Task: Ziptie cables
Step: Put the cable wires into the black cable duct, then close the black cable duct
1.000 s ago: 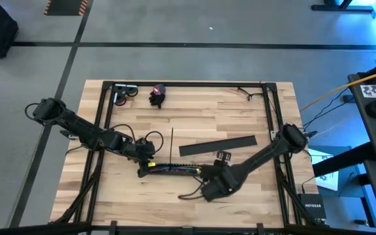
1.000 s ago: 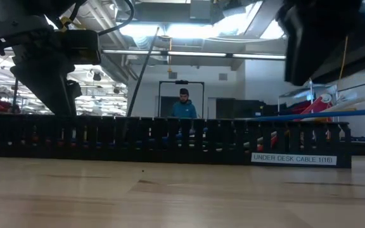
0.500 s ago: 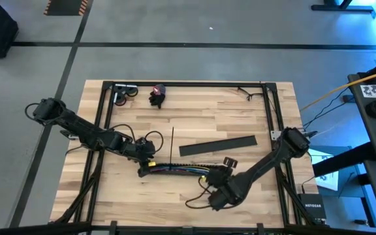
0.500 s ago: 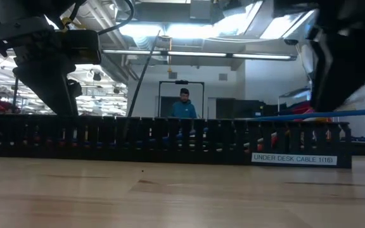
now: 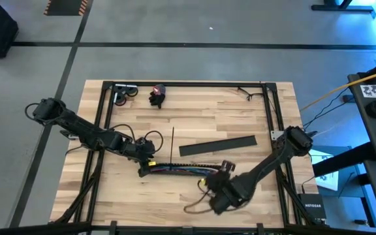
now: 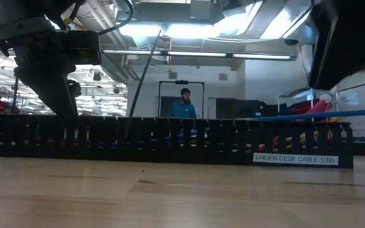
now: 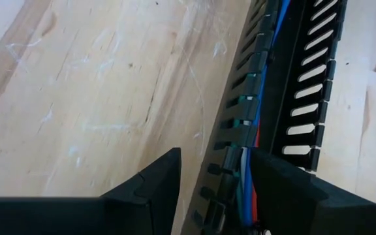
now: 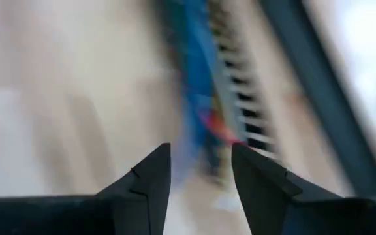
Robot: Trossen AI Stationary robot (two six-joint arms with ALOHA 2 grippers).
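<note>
The black slotted channel (image 5: 175,169) lies across the table's near middle, with the red, white and blue cables (image 7: 252,140) lying inside it. My left gripper (image 5: 145,158) is at the channel's left end, part open astride its wall. My right gripper (image 5: 215,196) hovers open just nearer than the channel's right end; its wrist view shows the cables (image 8: 198,85) blurred beyond the fingertips. A hair-thin dark ziptie (image 5: 173,142) runs from the channel toward the far edge. In the low view the channel (image 6: 163,138) spans the picture, with my left gripper (image 6: 46,82) coming down behind it. My left gripper straddles the far side wall of the channel (image 7: 224,166) at its left end, one finger (image 7: 152,189) outside the wall and the other (image 7: 282,189) inside the channel. The fingers come from above, across the channel's length. The channel rests flat on the table.
The channel's flat black cover (image 5: 217,145) lies just beyond its right half. A thin dark cord loop (image 5: 193,207) trails on the table beside my right gripper. Small dark parts (image 5: 156,94) sit at the far edge, inside the black frame (image 5: 188,83). A person (image 6: 184,104) stands far behind.
My right gripper has moved toward the table's near edge, away from the channel's right end, and the dark cord loop has trailed along with it. My left gripper and the channel have stayed put.
</note>
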